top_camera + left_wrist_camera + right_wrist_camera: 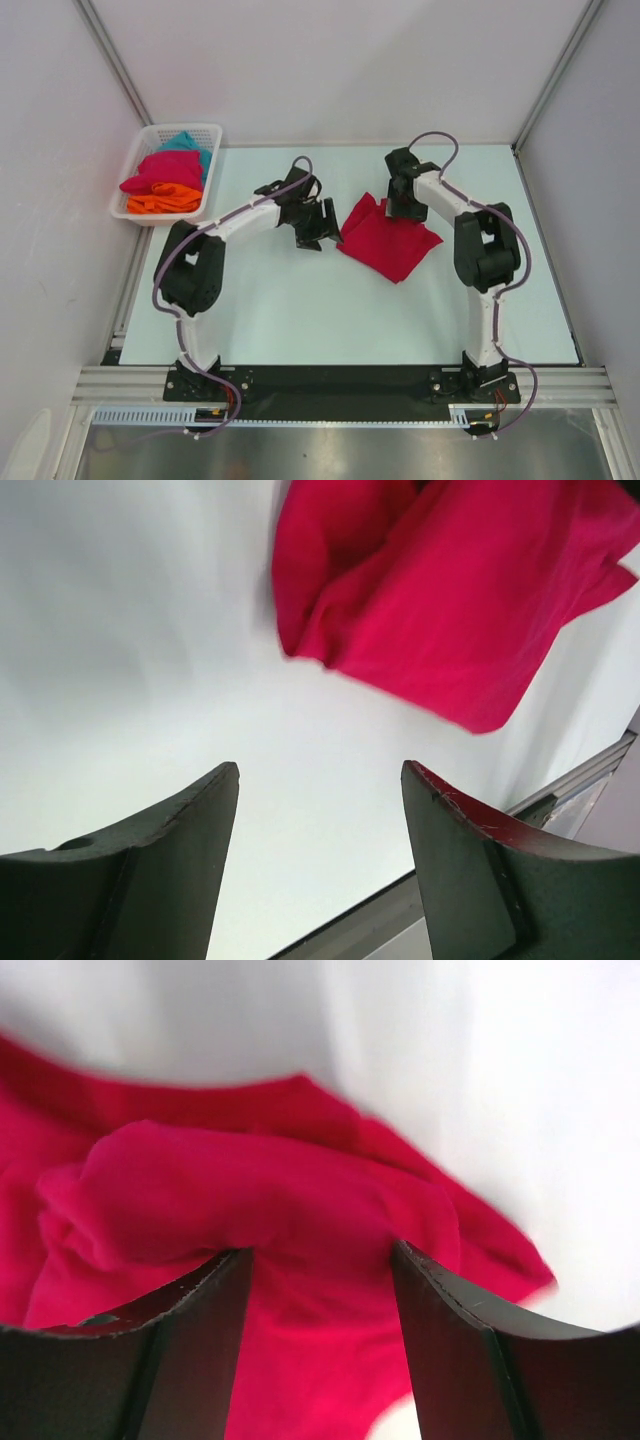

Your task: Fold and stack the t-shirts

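Fold step: crimson shirt (392, 243) lies crumpled mid-bench (300, 320), my left pincer (318, 234) wide open and empty beside it, right pincer (404, 208) open over it, holding nothing; next I'd grab corners to spread it.

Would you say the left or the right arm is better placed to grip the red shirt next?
Right, probably: the right tool, open, hangs over the shirt, cloth filling its view. The left tool, also open, is over bare table beside the shirt, so it would have to travel.
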### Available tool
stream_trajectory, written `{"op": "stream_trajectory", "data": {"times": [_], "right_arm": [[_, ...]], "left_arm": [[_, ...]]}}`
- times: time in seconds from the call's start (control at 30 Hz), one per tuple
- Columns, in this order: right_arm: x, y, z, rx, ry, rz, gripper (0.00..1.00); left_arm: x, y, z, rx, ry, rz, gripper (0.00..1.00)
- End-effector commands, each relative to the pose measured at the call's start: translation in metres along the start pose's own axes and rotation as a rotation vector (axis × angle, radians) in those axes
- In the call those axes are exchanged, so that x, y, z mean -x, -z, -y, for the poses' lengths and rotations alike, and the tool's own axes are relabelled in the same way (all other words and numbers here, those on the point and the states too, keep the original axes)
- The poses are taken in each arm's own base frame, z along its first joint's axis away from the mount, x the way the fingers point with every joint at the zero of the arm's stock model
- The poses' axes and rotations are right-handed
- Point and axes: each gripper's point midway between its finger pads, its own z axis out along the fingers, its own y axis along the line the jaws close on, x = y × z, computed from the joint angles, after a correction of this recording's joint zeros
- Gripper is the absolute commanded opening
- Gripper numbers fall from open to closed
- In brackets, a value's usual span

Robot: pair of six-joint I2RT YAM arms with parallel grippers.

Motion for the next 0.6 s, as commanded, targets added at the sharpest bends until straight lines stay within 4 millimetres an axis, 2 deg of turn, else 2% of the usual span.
{"op": "stream_trajectory", "data": {"times": [0.0, 0.07, 0.1, 0.13, 0.2, 0.27, 0.33, 0.4, 0.43, 0.5, 0.53, 0.57], "right_arm": [[0.017, -0.034, -0.005, 0.015, 0.014, -0.009, 0.63], [0.024, -0.043, -0.004, 0.009, 0.022, -0.005, 0.63], [0.022, -0.053, -0.003, -0.001, 0.031, -0.023, 0.62], [0.035, -0.048, -0.006, 0.008, 0.028, 0.003, 0.62], [0.040, -0.049, -0.002, -0.009, 0.038, -0.005, 0.62], [0.057, -0.037, -0.001, -0.006, 0.038, 0.034, 0.62], [0.070, -0.015, 0.000, 0.009, 0.033, 0.075, 0.62], [0.075, 0.004, 0.002, 0.019, 0.013, 0.089, 0.62], [0.084, 0.027, 0.004, 0.037, -0.006, 0.129, 0.62], [0.082, 0.050, 0.005, 0.068, -0.026, 0.148, 0.62], [0.087, 0.081, 0.002, 0.105, -0.040, 0.200, 0.62], [0.078, 0.088, 0.002, 0.108, -0.040, 0.199, 0.63]], "left_arm": [[0.001, 0.037, 0.010, -0.038, -0.061, 0.104, 0.71], [-0.008, 0.042, 0.003, -0.026, -0.057, 0.101, 0.71], [-0.010, 0.050, 0.005, -0.035, -0.064, 0.116, 0.72], [-0.013, 0.051, 0.003, -0.027, -0.064, 0.119, 0.71], [-0.019, 0.055, -0.003, -0.019, -0.059, 0.121, 0.72], [-0.026, 0.055, -0.010, -0.006, -0.049, 0.115, 0.71], [-0.030, 0.055, -0.012, -0.003, -0.047, 0.114, 0.71], [-0.036, 0.054, -0.018, 0.009, -0.038, 0.112, 0.71], [-0.037, 0.053, -0.017, 0.005, -0.035, 0.118, 0.71], [-0.042, 0.053, -0.018, -0.005, -0.011, 0.124, 0.71], [-0.044, 0.049, -0.017, -0.017, -0.012, 0.130, 0.71], [-0.044, 0.051, -0.014, -0.025, -0.001, 0.147, 0.71]]}}
